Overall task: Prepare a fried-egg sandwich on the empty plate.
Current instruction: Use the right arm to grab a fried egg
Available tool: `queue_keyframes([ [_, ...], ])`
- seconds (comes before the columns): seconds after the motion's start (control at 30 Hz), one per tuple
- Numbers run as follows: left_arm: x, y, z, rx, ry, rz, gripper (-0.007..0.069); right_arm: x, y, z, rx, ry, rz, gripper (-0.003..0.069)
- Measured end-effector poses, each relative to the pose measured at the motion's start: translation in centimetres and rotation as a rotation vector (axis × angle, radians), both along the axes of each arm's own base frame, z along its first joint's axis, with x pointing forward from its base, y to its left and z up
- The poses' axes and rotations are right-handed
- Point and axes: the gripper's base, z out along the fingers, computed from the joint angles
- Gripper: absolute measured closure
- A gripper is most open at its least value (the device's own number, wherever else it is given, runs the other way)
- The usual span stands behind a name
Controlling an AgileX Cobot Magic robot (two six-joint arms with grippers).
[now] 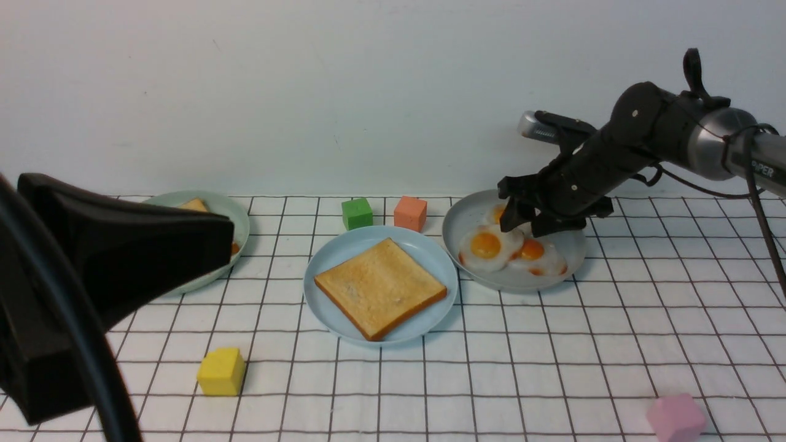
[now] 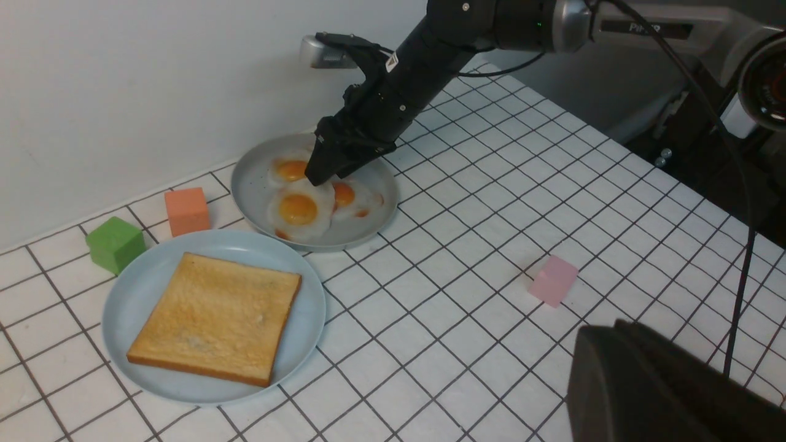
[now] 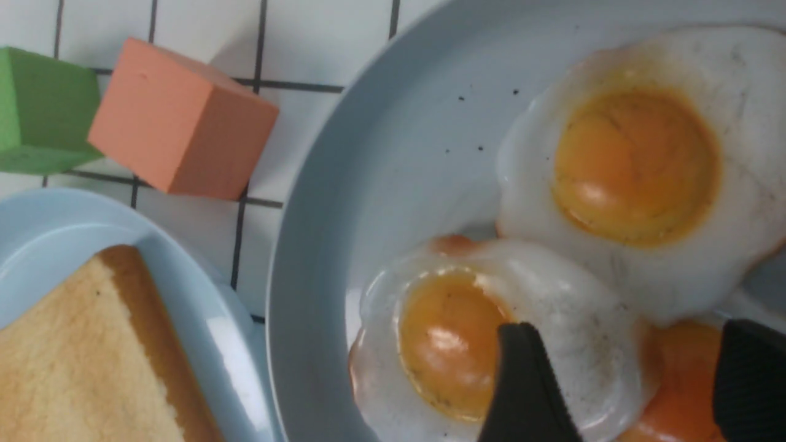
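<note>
Front view: right arm [image 1: 651,129] lettering ends "PER". The right gripper [image 1: 522,226] hangs over fried eggs [image 1: 488,245] on the grey plate [image 1: 571,258], and a toast slice [image 1: 381,287] lies on the light blue plate [image 1: 331,258]. The left gripper is shut. Left wrist view: the lettering is blurred. The right wrist view shows the fingers [image 3: 528,387] parted.

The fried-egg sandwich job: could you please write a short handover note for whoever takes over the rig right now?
Right gripper: open, fingers low over the fried eggs on the grey plate, nothing gripped.
Left gripper: close to the front camera, hiding part of the pale green plate; shut.
Done: one toast slice lies on the light blue plate.
Left: an egg onto that toast, then the second toast, on the pale green plate, on top.
</note>
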Motion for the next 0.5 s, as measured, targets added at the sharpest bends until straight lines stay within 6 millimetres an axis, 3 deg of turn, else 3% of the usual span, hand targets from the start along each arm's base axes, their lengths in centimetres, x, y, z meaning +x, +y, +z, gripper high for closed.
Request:
queue_keyframes([
  [0.17, 0.0, 0.0, -0.01, 0.0, 0.001, 0.0, 0.0638, 0.49, 0.06, -1.03, 0.006, -0.022, -0.008, 0.0235],
  [0.5, -0.01, 0.0, -0.02, 0.002, 0.002, -0.001, 0.0638, 0.7, 0.43, -0.87, 0.046, -0.055, 0.01, 0.0235],
])
